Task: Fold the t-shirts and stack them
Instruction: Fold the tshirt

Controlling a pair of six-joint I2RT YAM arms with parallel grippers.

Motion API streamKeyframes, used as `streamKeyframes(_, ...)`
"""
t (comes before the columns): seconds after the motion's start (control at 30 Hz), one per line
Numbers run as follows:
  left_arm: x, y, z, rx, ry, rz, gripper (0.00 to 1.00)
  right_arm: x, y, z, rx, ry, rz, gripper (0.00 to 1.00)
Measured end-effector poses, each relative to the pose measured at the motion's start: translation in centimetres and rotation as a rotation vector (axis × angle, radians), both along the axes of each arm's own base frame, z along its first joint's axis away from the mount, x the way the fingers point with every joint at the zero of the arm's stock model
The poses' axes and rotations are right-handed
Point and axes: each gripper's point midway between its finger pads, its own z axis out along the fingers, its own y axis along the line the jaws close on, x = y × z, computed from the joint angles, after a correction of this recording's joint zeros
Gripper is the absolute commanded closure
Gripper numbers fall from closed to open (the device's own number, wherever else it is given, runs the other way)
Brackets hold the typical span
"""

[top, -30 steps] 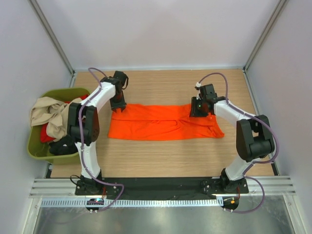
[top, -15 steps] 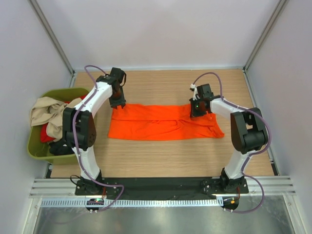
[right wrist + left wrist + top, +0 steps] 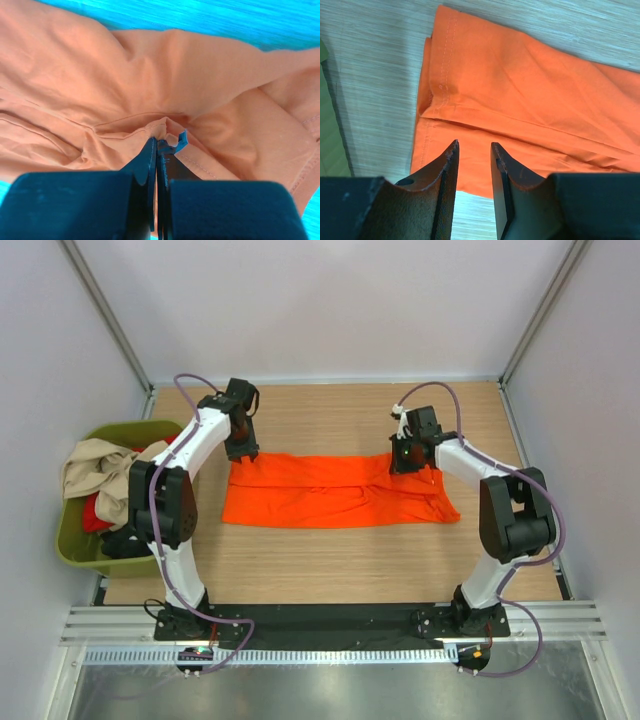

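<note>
Above: the orange t-shirt [image 3: 335, 490] is spread mid-table. Left wrist: the left gripper [image 3: 474, 146] is held parted over its 10 o'clock corner. Right wrist: cloth is clamped by the right gripper [image 3: 159, 142]; the left should probably be closed before lifting.

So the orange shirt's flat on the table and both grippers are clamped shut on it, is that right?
Not both. The left wrist view shows the left gripper open, jaws apart with nothing between them, over the orange shirt. Only the right gripper is shut on it, pinching a fold.
</note>
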Motion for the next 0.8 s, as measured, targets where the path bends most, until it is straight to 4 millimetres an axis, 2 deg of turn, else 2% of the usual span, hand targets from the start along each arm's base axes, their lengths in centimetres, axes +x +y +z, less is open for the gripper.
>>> streamKeyframes(0.17, 0.1, -0.1, 0.0, -0.002, -0.004, -0.001, 0.67, -0.7, -0.4, 1.2, 0.006, -0.004, -0.122, 0.99)
streamKeyframes(0.3, 0.2, -0.3, 0.1, -0.012, -0.008, -0.003, 0.67, -3.2, -0.1, 1.6, -0.017, -0.028, -0.219, 0.99)
streamKeyframes(0.43, 0.3, -0.5, 0.1, -0.022, -0.012, -0.007, 0.67, -5.7, 1.1, 0.5, -0.056, -0.038, -0.251, 0.99)
streamKeyframes(0.57, 0.5, -0.6, 0.1, -0.028, -0.019, -0.008, 0.67, -8.3, 1.2, -1.2, -0.095, -0.038, -0.286, 0.99)
streamKeyframes(0.67, 0.6, -0.7, 0.0, -0.034, -0.021, -0.008, 0.67, -9.5, 1.2, -1.2, -0.099, -0.068, -0.323, 0.99)
streamKeyframes(0.77, 0.4, -0.9, -0.3, -0.042, -0.017, -0.009, 0.67, -10.1, 2.2, -0.5, -0.078, -0.113, -0.339, 0.82)
streamKeyframes(0.8, 0.3, -1.1, -0.4, -0.046, -0.015, -0.013, 0.67, -10.2, 2.7, -0.3, -0.073, -0.123, -0.339, 0.80)
